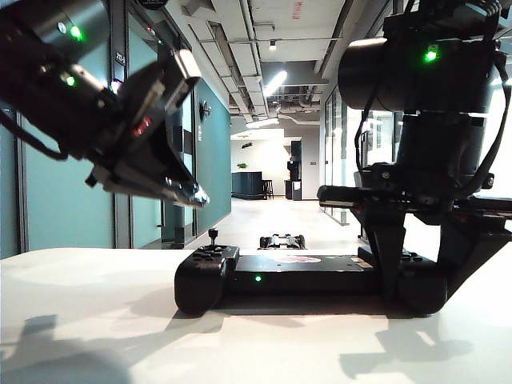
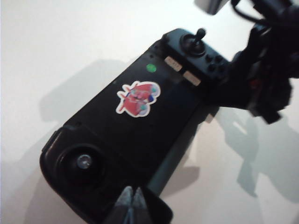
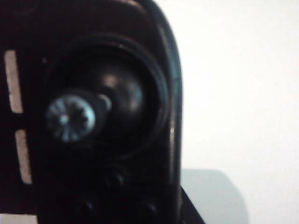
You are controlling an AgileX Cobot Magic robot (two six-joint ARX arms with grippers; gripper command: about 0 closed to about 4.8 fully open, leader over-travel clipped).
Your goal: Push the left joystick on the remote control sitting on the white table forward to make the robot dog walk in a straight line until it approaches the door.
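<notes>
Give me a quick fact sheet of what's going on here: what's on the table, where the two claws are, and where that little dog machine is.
white table: carries one remote control
left joystick: upright, untouched
left gripper: shut, hovering above the remote's left end, angled down towards the stick
right gripper: straddles the remote's right end; whether it presses is unclear
robot dog: low on the corridor floor beyond the table

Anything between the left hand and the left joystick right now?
No. In the exterior view the left hand hangs above the left joystick; only open air separates them.
</notes>
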